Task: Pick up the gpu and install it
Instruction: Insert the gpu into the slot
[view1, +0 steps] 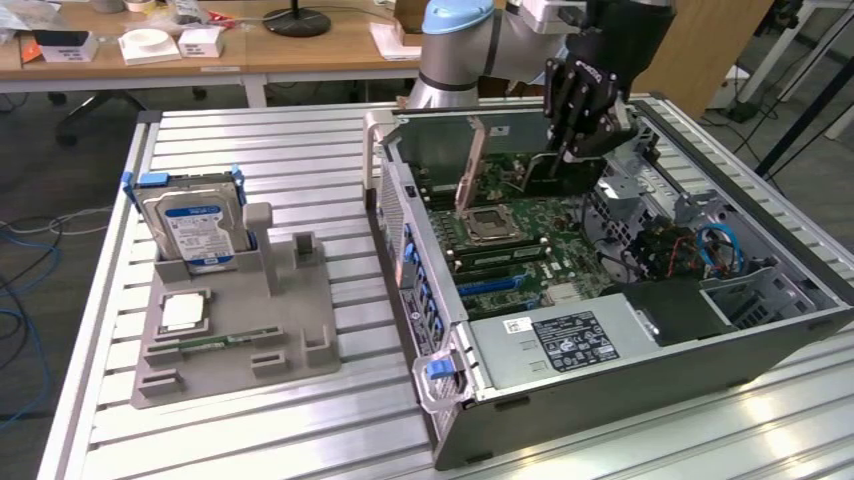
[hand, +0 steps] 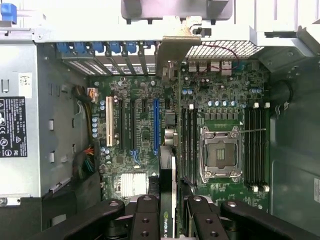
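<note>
1. One card in play: the gpu stands on edge between the fingers of the gripper, which pinch it from both sides. It hangs inside the open computer case, over the motherboard, in line with the blue expansion slot; its silver bracket points at the rear slot openings. Whether the edge connector has entered a slot cannot be told.
2. Risk, my judgement: a slight tilt or sideways offset could set the connector beside the slot and stress the board under pressure. The bracket could catch on the rear wall of the case.
3. Risk: the memory slots and the empty CPU socket lie just beside the card; a drift towards them could strike exposed parts.
4. Writing: green "NVIDIA" lettering, partly cut off, on the card's edge in the wrist view. The power supply label is too fine to read.
5. Outside the case, at the exterior view's left: hard drive with blue-white label upright in a grey holder tray, text unreadable.
</note>
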